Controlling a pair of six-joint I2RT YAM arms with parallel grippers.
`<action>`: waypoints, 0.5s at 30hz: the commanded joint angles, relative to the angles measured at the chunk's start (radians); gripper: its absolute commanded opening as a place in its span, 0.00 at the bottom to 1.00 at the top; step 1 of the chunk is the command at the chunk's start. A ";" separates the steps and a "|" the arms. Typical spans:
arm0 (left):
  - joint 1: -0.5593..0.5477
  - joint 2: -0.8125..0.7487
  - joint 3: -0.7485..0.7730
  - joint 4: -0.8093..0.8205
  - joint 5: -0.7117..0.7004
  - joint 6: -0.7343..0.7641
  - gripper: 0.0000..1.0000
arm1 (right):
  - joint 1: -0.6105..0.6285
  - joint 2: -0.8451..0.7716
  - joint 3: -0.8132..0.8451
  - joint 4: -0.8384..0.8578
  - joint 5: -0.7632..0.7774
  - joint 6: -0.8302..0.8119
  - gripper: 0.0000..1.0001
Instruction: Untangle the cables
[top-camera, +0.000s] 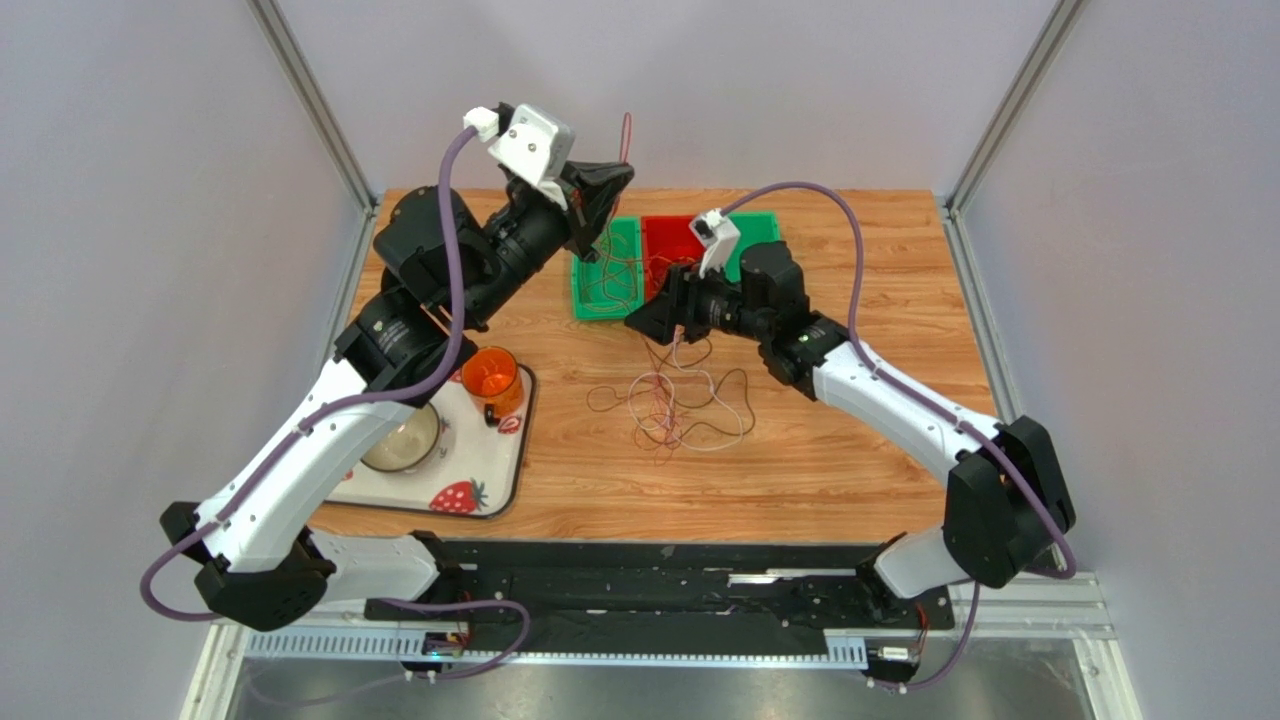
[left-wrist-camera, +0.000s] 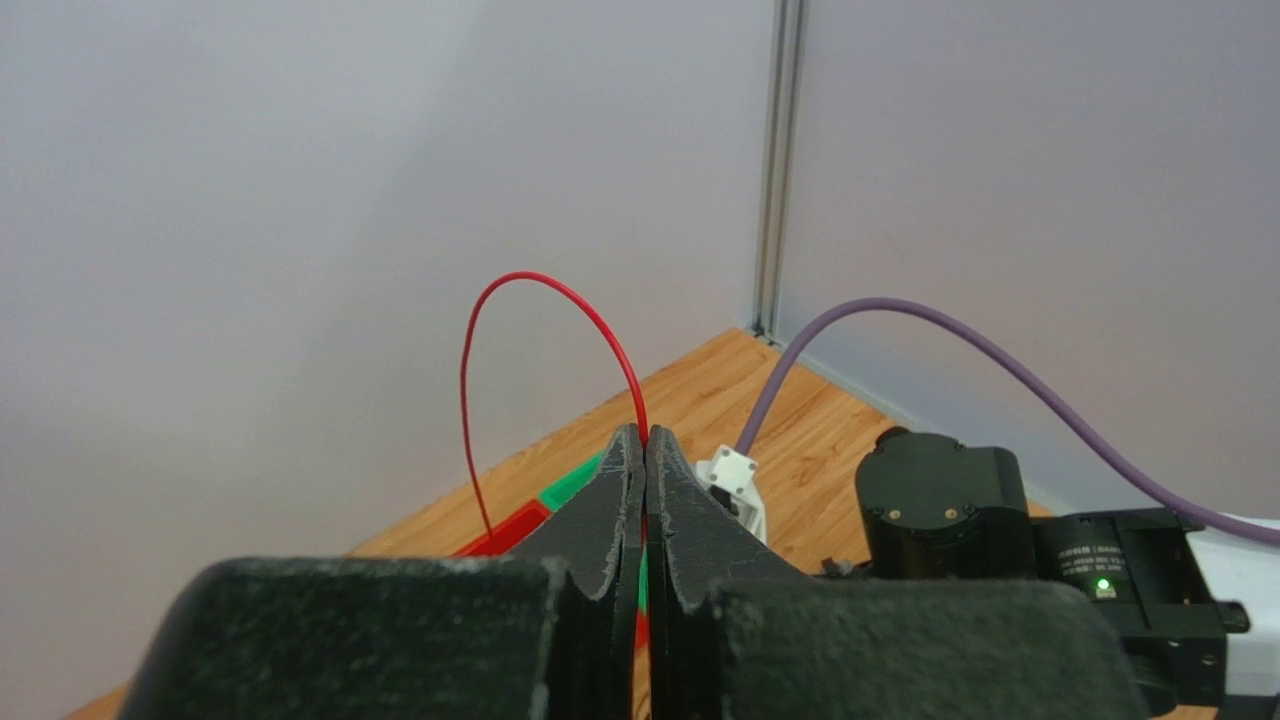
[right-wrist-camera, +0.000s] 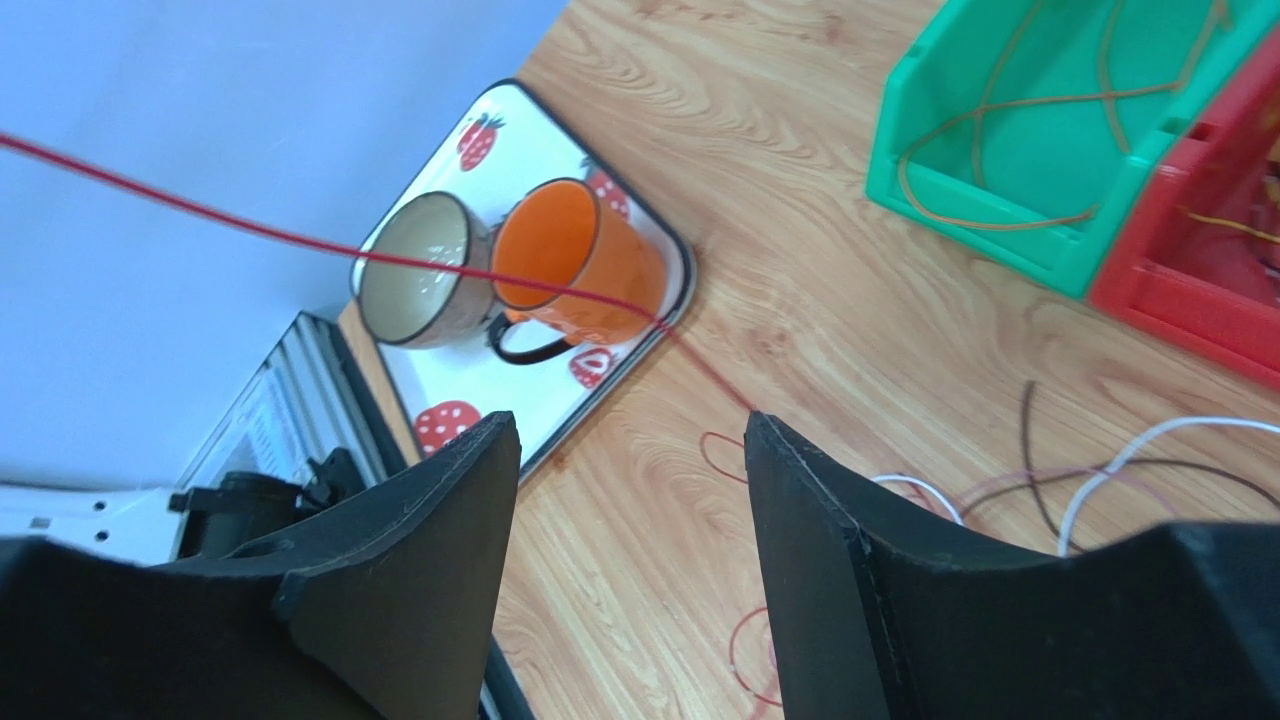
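The left tool (left-wrist-camera: 646, 443), clamped tight on a red cable (left-wrist-camera: 519, 279), hangs above the green bin (top-camera: 594, 308) at the far edge of the desk (top-camera: 857, 450), while the right tool (right-wrist-camera: 631, 443), spread wide and empty, hovers by the tangled cables (top-camera: 679, 402) lying mid-desk, well apart from the tray (top-camera: 504, 458).

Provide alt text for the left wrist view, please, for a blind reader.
The left gripper's black jaws are shut on a thin red cable arching against a pale wall. Beyond lie a wooden table, a green plastic bin, a red plastic bin and a purple hose.
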 joint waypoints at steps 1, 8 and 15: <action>0.003 -0.004 0.016 0.048 0.019 -0.028 0.00 | 0.020 0.019 0.063 0.116 -0.074 0.009 0.61; 0.003 0.006 0.019 0.063 0.044 -0.050 0.00 | 0.026 0.087 0.126 0.136 -0.056 -0.020 0.60; 0.003 0.025 0.039 0.048 0.044 -0.036 0.00 | 0.028 0.067 0.154 0.083 -0.004 -0.073 0.60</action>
